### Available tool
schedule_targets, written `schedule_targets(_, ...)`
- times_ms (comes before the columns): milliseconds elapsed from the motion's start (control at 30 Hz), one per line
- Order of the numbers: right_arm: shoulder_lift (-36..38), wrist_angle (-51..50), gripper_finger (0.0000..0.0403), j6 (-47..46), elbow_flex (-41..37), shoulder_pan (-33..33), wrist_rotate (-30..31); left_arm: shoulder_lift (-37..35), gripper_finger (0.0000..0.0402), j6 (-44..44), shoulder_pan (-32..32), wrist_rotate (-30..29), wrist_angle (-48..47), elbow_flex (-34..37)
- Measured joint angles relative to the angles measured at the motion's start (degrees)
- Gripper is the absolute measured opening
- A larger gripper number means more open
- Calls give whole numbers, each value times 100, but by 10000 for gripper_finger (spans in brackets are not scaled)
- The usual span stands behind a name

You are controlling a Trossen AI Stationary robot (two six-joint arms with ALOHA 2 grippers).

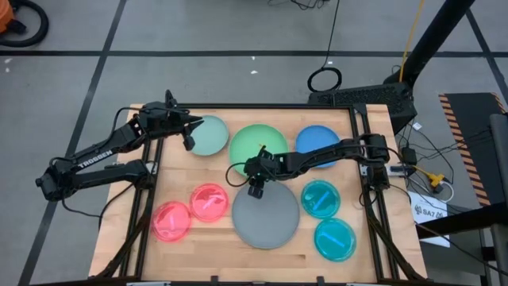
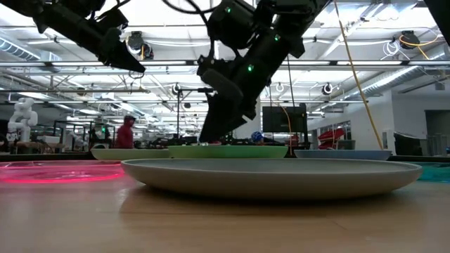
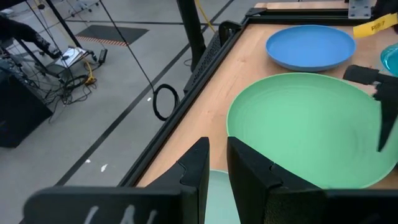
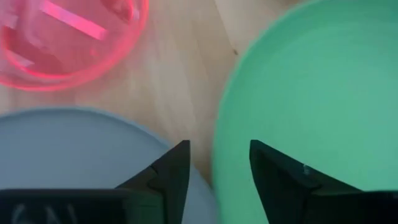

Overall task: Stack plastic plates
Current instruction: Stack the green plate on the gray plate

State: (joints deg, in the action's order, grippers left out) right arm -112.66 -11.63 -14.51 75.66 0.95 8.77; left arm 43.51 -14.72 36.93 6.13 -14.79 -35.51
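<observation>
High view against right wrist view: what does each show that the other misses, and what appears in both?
Only the high view shows the left claw over the medium pale mint round plastic plate, the blue round plastic plate and the two small translucent teal round plates.

Only the right wrist view shows the right claw open, its gap over the large green round plastic plate's rim.

Both show the green plate, the large grey round plastic plate and a small translucent pink round plate.

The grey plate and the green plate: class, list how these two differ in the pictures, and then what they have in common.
The grey plate lies at the table's near middle; the green plate lies behind it, toward the far edge. The right hand hangs open over the gap between them, with its arm crossing above the blue and green plates. Their colours differ. Both are large, round and flat on the wood, unstacked.
</observation>
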Motion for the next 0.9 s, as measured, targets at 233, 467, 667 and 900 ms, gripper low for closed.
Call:
schedule_targets(233, -156, 27, 154, 192, 2, -107, 316, 0, 65, 0, 0, 0, 17, 0)
schedule_targets(467, -162, 23, 133, 213, 2, -212, 327, 0, 65, 50, 0, 0, 6, 0)
schedule_targets(667, -162, 23, 87, 215, 2, -238, 324, 0, 65, 204, 0, 0, -2, 0)
schedule_targets(900, -162, 27, 10, 229, 2, -236, 320, 0, 65, 280, 0, 0, -7, 0)
